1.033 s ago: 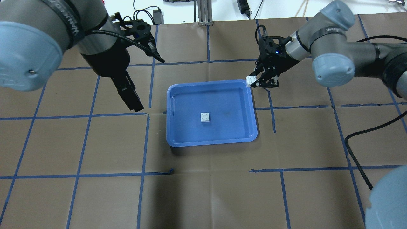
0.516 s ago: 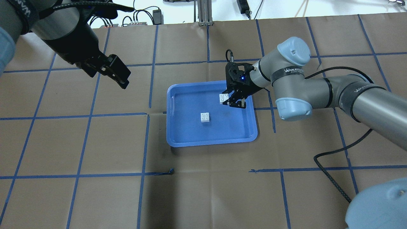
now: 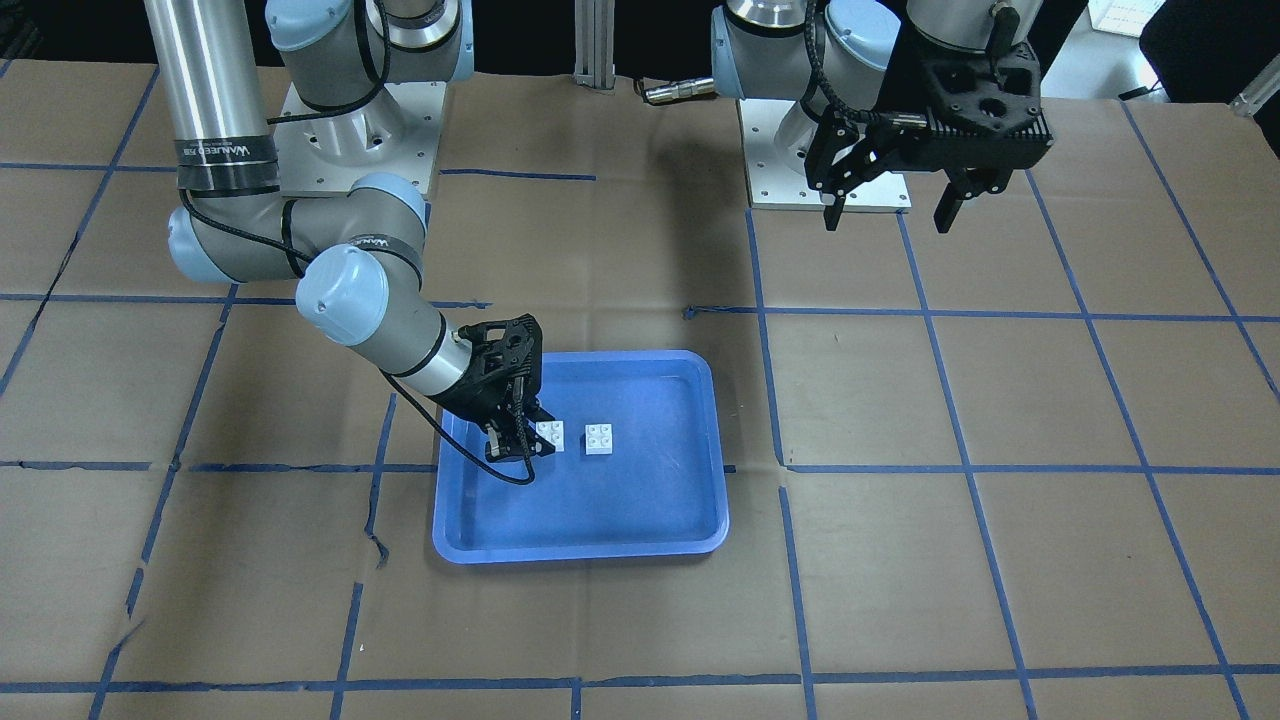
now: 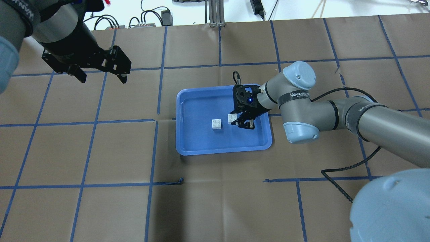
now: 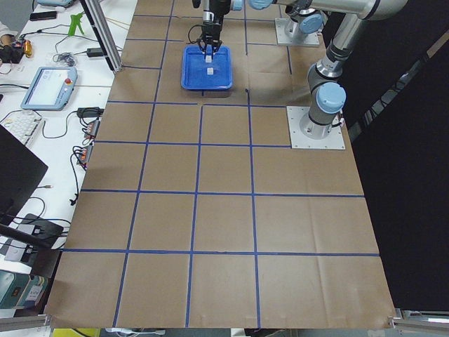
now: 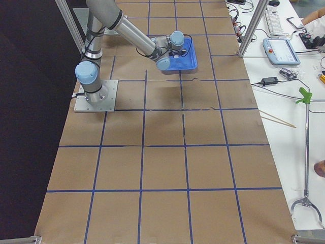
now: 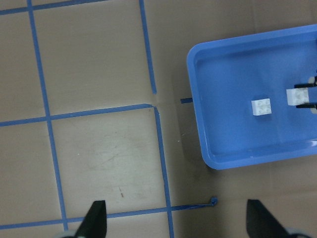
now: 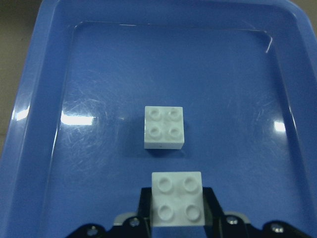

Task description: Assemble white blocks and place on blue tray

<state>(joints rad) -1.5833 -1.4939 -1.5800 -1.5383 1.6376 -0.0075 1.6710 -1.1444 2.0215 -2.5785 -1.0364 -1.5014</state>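
Overhead exterior view has the right gripper (image 4: 236,120) clamped on a small square white plastic brick (image 4: 232,118) with four round studs. There's one black finger on each side of it and the studs face up. The right wrist cam shows it best: the jaws are only as far apart as the brick is wide, and nothing else is touching it. The gripper is down low inside the tray, but I can't tell if the brick's underside touches the tray floor.

The left gripper (image 4: 101,76) hangs well off to the side over bare table with its fingers spread wide and nothing between them. Same story in the left wrist cam, where just the two fingertips show at the bottom corners.

The surface is a brown paper-covered table (image 4: 100,151) marked into big squares with blue tape lines (image 4: 152,151). Beyond the far edge there's a white bench (image 4: 188,10) with cables and a power brick. The side views show a teach pendant (image 5: 48,86) there too.

The large shallow blue plastic tray (image 4: 221,144), with rounded corners and a raised rim, sits mid-table. A second white brick (image 4: 216,124) lies flat on the tray floor near the middle, studs up. The held brick sits just beside it on the right arm's side, with a small gap, not stacked. Nothing else is in the tray.
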